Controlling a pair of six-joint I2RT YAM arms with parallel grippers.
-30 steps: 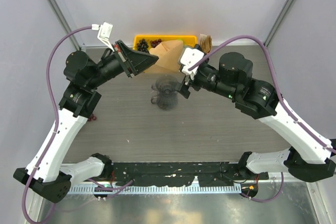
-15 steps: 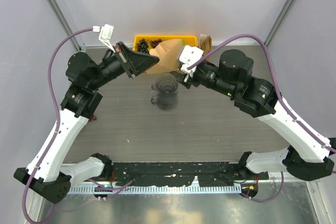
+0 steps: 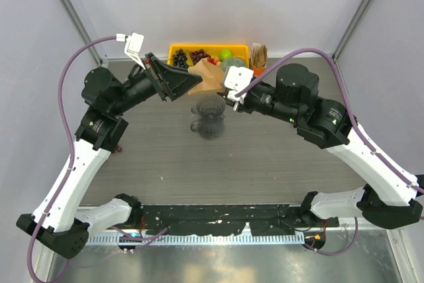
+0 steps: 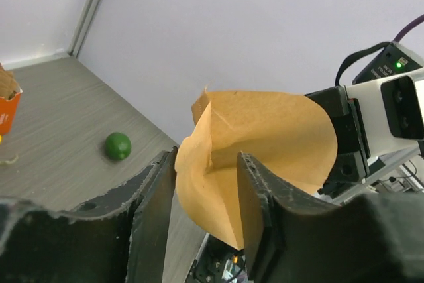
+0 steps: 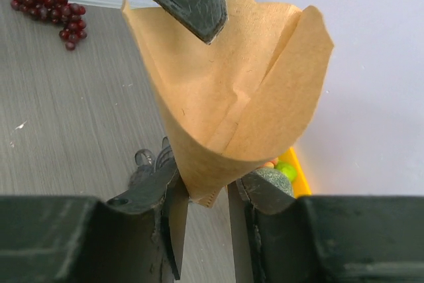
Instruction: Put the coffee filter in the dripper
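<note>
Filter (image 3: 211, 77) is up in the air between the two arms, opened into a cone. It is not in the dripper (image 3: 209, 116), which stands on the surface (image 3: 278, 157) just in front of it. Left pincer (image 3: 196, 79) is opening at the filter's upper edge, and right pincer (image 3: 227, 94) is on its pointed bottom corner. In the left wrist view the paper bulges between the fingers (image 4: 255, 210). A lime (image 4: 118, 145) and grapes (image 5: 43, 8) lie on the surface.
</note>
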